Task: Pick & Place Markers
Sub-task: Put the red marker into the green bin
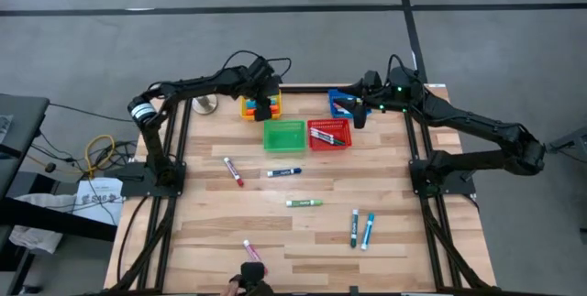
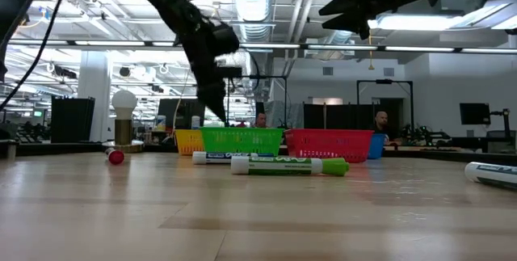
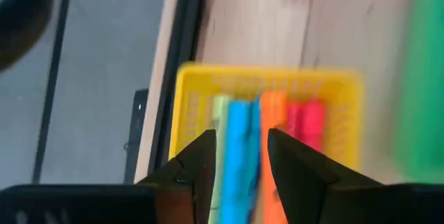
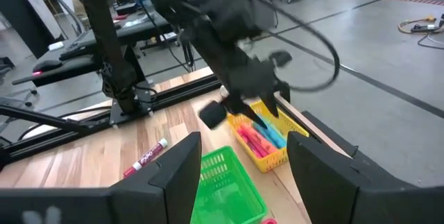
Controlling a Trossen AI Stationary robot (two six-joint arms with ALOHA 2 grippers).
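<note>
Several markers (image 3: 239, 123) in blue, orange, red and pale green lie side by side in the yellow basket (image 1: 249, 105) at the table's far side. My left gripper (image 3: 241, 161) hangs just above that basket, open, with nothing between its fingers; the right wrist view shows it (image 4: 253, 109) clear of the basket (image 4: 272, 156). Loose markers rest flat on the table: red (image 1: 233, 170), blue (image 1: 284, 172), green (image 1: 304, 202), dark green (image 1: 354, 227), teal (image 1: 368, 230) and pink (image 1: 252, 250). My right gripper (image 4: 241, 146) hovers open over the blue basket (image 1: 340, 101).
A green basket (image 1: 284, 135) and a red basket (image 1: 329, 135) holding markers stand side by side just nearer than the yellow and blue ones. A small white bulb on a stand (image 1: 204, 104) sits at the far left corner. Bare wood lies between the loose markers.
</note>
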